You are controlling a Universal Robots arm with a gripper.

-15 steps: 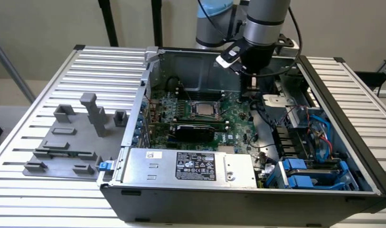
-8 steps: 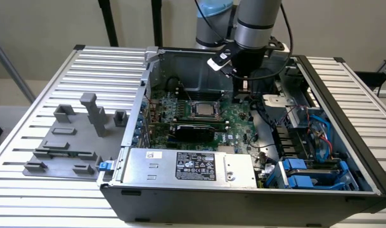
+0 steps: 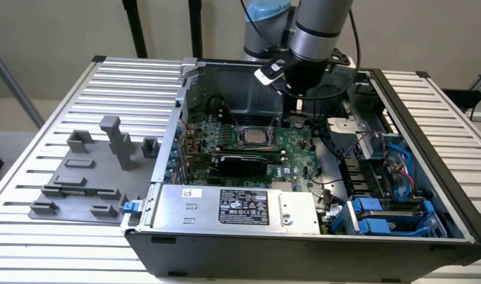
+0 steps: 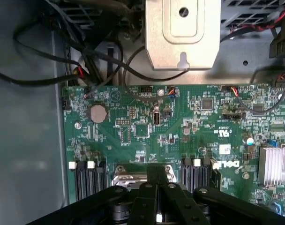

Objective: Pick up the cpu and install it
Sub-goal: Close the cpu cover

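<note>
One slatted metal table (image 3: pixel 58 118) carries everything, and the exterior view takes in much of it: the open computer case (image 3: pixel 303 254) lying on its side, the robot arm (image 3: pixel 315 29) reaching down into it from the far side, and a grey plastic fixture (image 3: pixel 74 177) on the table at the exterior view's left of the case. Inside the case, a silver box with a black label (image 3: pixel 185 210) lies along the near wall, with blue drive caddies (image 3: pixel 378 216) in the near corner at the exterior view's right. The green motherboard (image 3: pixel 291 145) lies flat on the case floor. The cpu (image 3: pixel 253 137) sits on that board, a silvery square lying flat inside its dark socket frame, apart from the arm's tip, which hangs over the board a little to the exterior view's right of it and farther back. The wrist view adds the close detail (the board fills much of it): a folded metal bracket (image 4: pixel 182 37), a finned heatsink (image 4: pixel 276 164) and a round coin cell (image 4: pixel 98 113). There the gripper (image 4: pixel 156 171) has its black fingers pressed together with nothing between them. A bit of silvery metal (image 4: pixel 126 177) shows just beyond the tips; whether that is the chip or its frame cannot be told.
</note>
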